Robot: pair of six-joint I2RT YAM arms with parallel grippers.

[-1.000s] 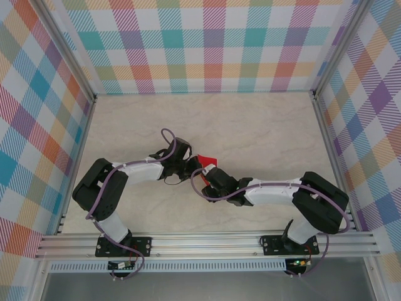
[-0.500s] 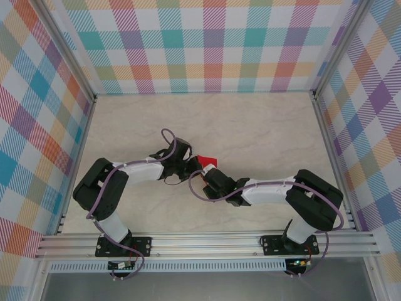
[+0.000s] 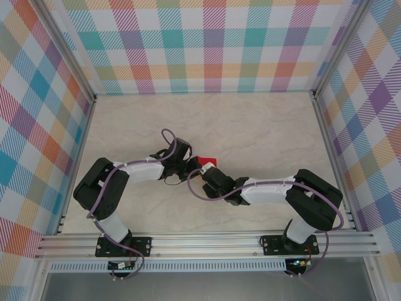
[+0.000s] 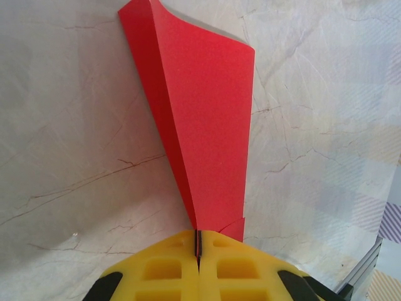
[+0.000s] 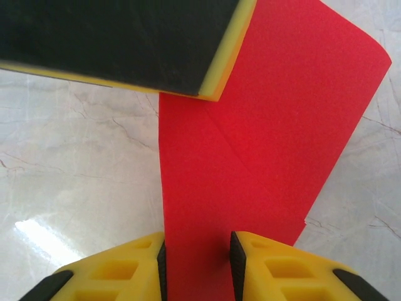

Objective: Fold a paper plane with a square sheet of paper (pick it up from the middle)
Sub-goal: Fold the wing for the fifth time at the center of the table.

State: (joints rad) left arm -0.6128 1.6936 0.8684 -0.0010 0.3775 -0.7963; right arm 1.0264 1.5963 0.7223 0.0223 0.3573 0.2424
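**A:** What is the task's piece made of?

**B:** It is a thin, matte sheet of bright red paper (image 4: 200,113), folded into a long wedge with a sharp crease running its length. The wide far end curls up slightly. It sits over a pale, marble-patterned tabletop (image 4: 62,157) veined with fine dark lines. I cannot tell whether it touches the surface.

**A:** Who has hold of it?

**B:** The left gripper (image 4: 198,241) does. Its yellow fingers, moulded with square pockets, are pressed together and pinch the wedge's narrow end.

**A:** And the other one?

**B:** The jaws of the right gripper (image 5: 197,251) stand apart, and the red paper fills the gap between them. Whether the pads press on it, I cannot tell.

**A:** What does the right wrist view add?

**B:** It shows the paper's broad flat face with a diagonal crease across it. There is a rounded fold along the far right edge and a small step in the lower right edge. A black slab (image 5: 113,44) rimmed in yellow crosses over the paper's upper part. The tabletop has a glossy glare spot at lower left.

**A:** And from above?

**B:** There the paper is a small red patch near the table's middle, where the two wrists meet. Both arms are white and black, each with a looping purple cable. Pastel checked walls (image 3: 213,44) stand on three sides. A ribbed aluminium rail (image 3: 207,241) carries the arm bases at the near edge.
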